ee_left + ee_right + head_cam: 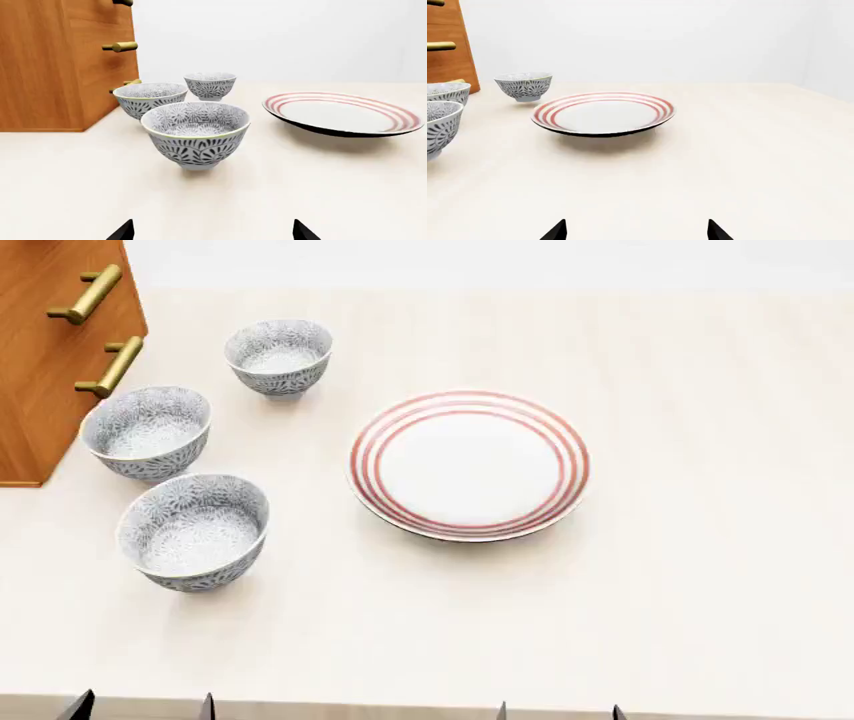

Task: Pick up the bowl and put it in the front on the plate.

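Observation:
Three alike grey-blue patterned bowls stand in a row at the left of the table. The front bowl (194,530) (195,132) (439,127) is nearest to me. The middle bowl (147,432) (151,98) and the far bowl (279,357) (210,85) (524,86) stand behind it. The plate (469,464) (341,113) (602,112), white with red rings, lies to their right with nothing on it. My left gripper (213,233) (143,708) is open, low at the table's near edge, facing the front bowl. My right gripper (636,232) (558,712) is open too, facing the plate.
A wooden cabinet (54,350) (60,65) with brass handles (87,293) stands at the far left, close beside the middle bowl. The pale table (707,540) runs wide to the right of the plate. A white wall lies behind.

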`<state>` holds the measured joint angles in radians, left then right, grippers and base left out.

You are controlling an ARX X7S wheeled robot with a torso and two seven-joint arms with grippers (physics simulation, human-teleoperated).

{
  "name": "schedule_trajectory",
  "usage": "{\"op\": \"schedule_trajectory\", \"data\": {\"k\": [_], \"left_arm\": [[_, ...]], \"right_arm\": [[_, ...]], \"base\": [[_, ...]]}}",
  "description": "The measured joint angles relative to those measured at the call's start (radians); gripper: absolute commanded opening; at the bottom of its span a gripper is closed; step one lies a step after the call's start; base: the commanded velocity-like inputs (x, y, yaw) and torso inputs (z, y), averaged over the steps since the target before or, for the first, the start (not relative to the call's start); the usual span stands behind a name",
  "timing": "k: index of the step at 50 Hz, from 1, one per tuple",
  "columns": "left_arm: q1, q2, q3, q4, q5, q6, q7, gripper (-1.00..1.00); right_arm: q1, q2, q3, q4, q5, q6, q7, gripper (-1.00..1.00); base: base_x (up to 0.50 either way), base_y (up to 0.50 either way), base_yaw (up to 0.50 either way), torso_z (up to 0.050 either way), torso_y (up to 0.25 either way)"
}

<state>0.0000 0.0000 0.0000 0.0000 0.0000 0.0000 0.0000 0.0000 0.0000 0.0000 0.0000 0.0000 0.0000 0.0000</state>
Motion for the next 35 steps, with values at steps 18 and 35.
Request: {"op": "schedule_trajectory", "data": {"k": [18, 35], "left_arm": [[0.007, -0.041, 0.049, -0.002, -0.046, 0.026, -0.040, 1.00], [0.039, -0.064, 0.066, 0.043, -0.021, 0.290, -0.121, 1.00]], "right_arm": [[0.002, 0.038, -0.048, 0.010, 0.040, -0.003, 0.045, 1.00], [-0.026, 0.069, -0.081, -0.028, 0.060, -0.238, 0.080, 1.00]], "base": [[0.00, 0.00, 0.00, 0.000, 0.000], [0.00, 0.00, 0.00, 0.000, 0.000]]}}
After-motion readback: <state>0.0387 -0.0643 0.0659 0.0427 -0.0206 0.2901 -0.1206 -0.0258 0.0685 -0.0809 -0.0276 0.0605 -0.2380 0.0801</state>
